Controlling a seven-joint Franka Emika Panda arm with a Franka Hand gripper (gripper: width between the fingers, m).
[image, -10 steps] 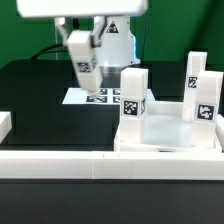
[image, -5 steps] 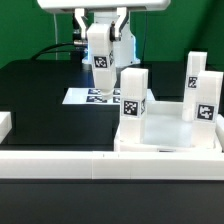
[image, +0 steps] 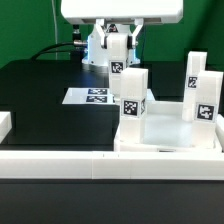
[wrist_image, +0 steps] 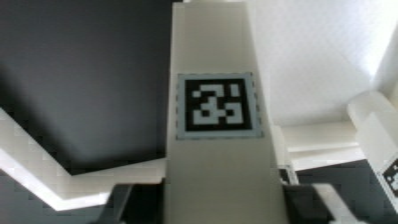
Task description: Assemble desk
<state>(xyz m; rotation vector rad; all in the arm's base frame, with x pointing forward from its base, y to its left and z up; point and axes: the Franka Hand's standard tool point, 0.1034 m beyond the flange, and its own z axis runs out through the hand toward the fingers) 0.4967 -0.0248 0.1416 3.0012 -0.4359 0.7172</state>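
Desk top (image: pixel 165 135): rests on the black table (image: pixel 40 100), bears three upright legs (image: pixel 133 100) at its corners. Fourth leg (image: pixel 118 66): hangs off the table behind the desk top, toward the exterior view's left, pinched between the gripper (image: pixel 117 46) fingers (wrist_image: pixel 320 203).

Exterior view: arm above gripper (image: pixel 117 48) was cut off by top edge. I could not separate fingers from held leg (image: pixel 118 63), white on white. Marker board (image: pixel 86 97) was partly hidden behind front leg (image: pixel 133 98). Line between desk top (image: pixel 160 133) and rail (image: pixel 100 165) was hard to tell. White block (image: pixel 4 124) at exterior view's left was cut by edge; I could not identify it.

Wrist view: both ends of held leg (wrist_image: pixel 217 50) ran out of frame. Fingers (wrist_image: pixel 135 203) were cut off by picture edge. Clipped tag (wrist_image: pixel 388 178) was only partly visible and blurred.
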